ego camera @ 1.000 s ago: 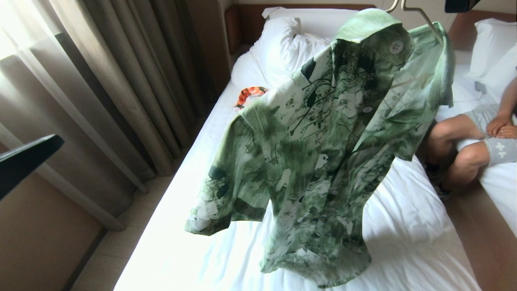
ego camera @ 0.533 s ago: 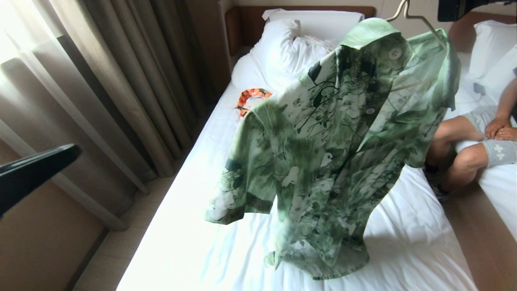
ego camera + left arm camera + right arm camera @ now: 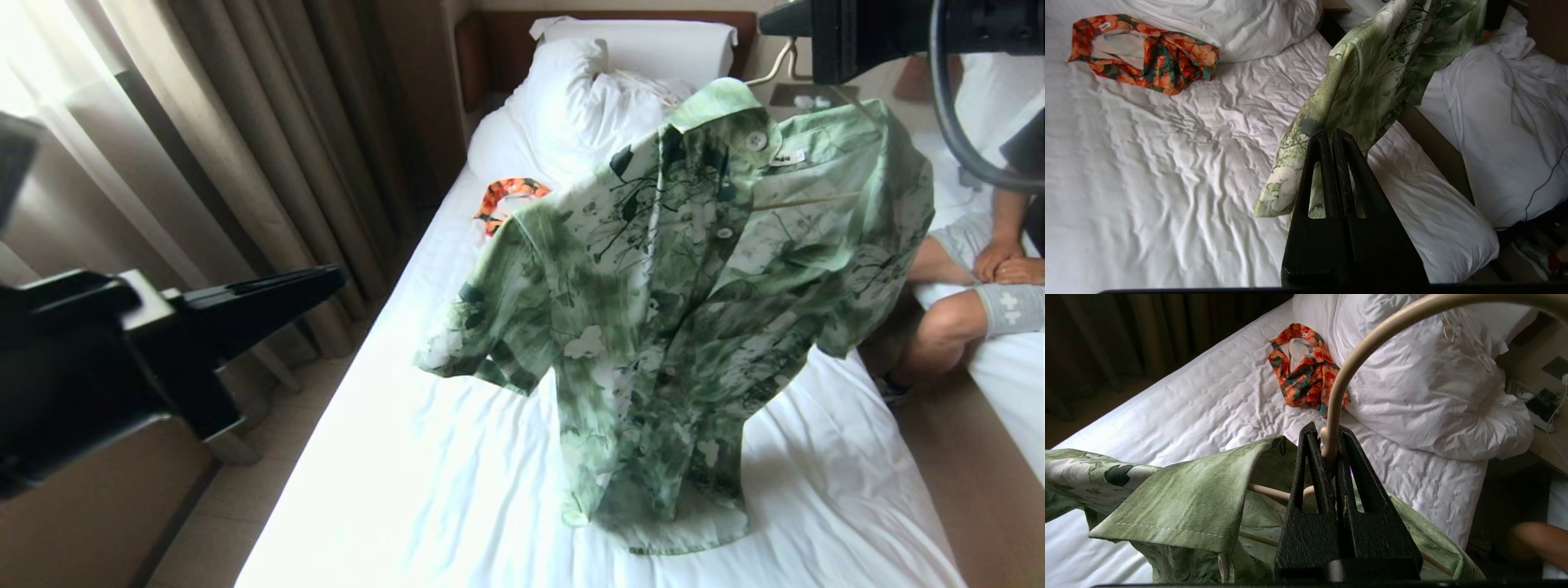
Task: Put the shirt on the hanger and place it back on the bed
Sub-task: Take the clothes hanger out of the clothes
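The green-and-white floral shirt (image 3: 694,310) hangs on the cream hanger (image 3: 775,69) over the bed (image 3: 392,490), its lower hem resting on the sheet. At the top right, my right gripper (image 3: 767,23) is shut on the base of the hanger's hook (image 3: 1331,428). The shirt's collar (image 3: 1188,498) drapes just below these fingers. My left gripper (image 3: 336,276) is shut and holds nothing, stretched out from the left over the bed's edge, short of the shirt's sleeve (image 3: 1372,81).
A small orange patterned garment (image 3: 510,196) lies by the pillows (image 3: 588,90) near the brown headboard. Curtains (image 3: 245,163) hang left of the bed. A person's legs (image 3: 955,318) fill the gap to a second bed (image 3: 1012,384) on the right.
The shirt has come down and its hem now rests on the sheet. My left arm has swung further into view toward the bed. My right arm has dropped into view at the top right.
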You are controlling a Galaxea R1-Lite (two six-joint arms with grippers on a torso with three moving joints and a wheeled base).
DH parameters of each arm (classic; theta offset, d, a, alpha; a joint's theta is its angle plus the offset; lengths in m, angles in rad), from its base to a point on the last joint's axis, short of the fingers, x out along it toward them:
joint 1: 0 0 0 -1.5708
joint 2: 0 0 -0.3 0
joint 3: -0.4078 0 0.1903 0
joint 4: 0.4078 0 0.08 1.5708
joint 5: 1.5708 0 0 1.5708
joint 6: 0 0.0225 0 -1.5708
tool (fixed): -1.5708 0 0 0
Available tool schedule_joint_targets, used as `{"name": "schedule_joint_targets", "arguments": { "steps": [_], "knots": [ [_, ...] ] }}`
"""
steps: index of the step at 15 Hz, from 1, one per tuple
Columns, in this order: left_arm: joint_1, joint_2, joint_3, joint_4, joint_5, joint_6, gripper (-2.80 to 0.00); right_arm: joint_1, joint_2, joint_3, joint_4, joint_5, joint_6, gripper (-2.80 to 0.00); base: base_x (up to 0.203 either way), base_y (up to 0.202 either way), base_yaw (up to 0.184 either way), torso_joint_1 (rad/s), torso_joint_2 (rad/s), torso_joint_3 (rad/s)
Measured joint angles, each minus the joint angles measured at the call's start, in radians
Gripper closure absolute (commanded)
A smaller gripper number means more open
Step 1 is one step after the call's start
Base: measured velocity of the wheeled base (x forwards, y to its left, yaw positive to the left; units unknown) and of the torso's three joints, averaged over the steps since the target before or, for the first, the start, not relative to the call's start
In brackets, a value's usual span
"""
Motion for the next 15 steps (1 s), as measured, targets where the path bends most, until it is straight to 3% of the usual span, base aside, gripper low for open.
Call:
{"name": "schedule_joint_targets", "arguments": {
  "steps": [1, 4, 10, 15],
  "knots": [
    [0.0, 0.051, 0.001, -0.052, -0.002, 0.0, -2.8, -0.006, 0.007, 0.0, -0.005, 0.001, 0.0, 0.0, 0.0, 0.0, 0.0, 0.0, 0.0, 0.0],
    [0.003, 0.197, 0.013, -0.191, -0.013, 0.001, -2.8, -0.038, 0.034, 0.001, -0.058, 0.01, -0.001, 0.0, 0.0, 0.0, 0.0, 0.0, 0.0, 0.0],
    [0.012, 0.416, -0.005, -0.35, -0.021, 0.031, -2.8, -0.097, 0.067, 0.003, -0.067, 0.057, -0.003, 0.0, 0.0, 0.0, 0.0, 0.0, 0.0, 0.0],
    [0.024, 0.524, -0.065, -0.381, -0.021, 0.064, -2.8, -0.098, 0.072, 0.003, -0.068, 0.062, -0.005, 0.0, 0.0, 0.0, 0.0, 0.0, 0.0, 0.0]
  ]
}}
